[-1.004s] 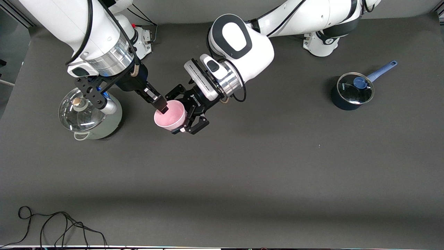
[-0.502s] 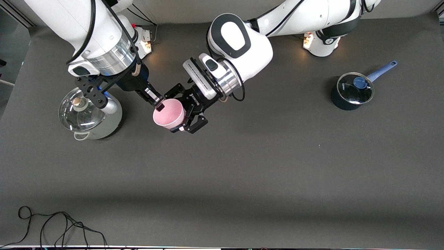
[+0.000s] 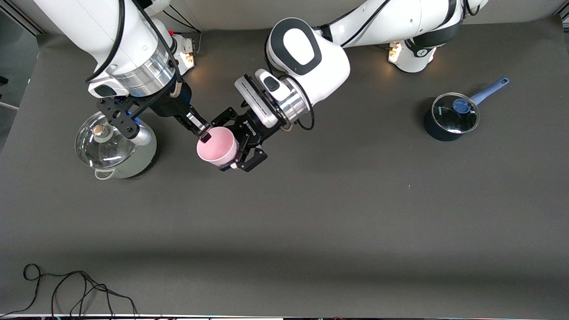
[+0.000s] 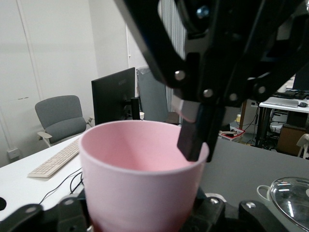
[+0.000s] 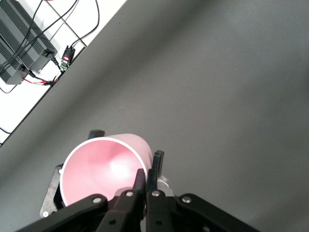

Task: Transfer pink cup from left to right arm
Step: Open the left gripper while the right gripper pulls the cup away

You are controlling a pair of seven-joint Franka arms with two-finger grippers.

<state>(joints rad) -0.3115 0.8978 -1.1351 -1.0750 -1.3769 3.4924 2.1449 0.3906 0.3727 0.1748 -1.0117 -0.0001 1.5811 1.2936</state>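
The pink cup (image 3: 217, 149) is held up over the table, tilted, with its mouth toward the front camera. My left gripper (image 3: 231, 143), the black linkage one, is opening around the cup's body. My right gripper (image 3: 205, 136), with long flat black fingers, is shut on the cup's rim, one finger inside and one outside. In the right wrist view the right gripper (image 5: 147, 170) pinches the rim of the cup (image 5: 99, 171). In the left wrist view the cup (image 4: 140, 179) sits in the left gripper (image 4: 140, 215), and a finger of the right gripper (image 4: 193, 137) is on the rim.
A steel pot with a glass lid (image 3: 100, 149) stands at the right arm's end of the table, partly under the right wrist. A dark blue saucepan with a glass lid (image 3: 450, 116) stands at the left arm's end. A black cable (image 3: 66, 286) lies by the table's edge nearest the front camera.
My right gripper's fingers have closed on the cup's rim. The cup has shifted slightly. Lights have come on at both arm bases.
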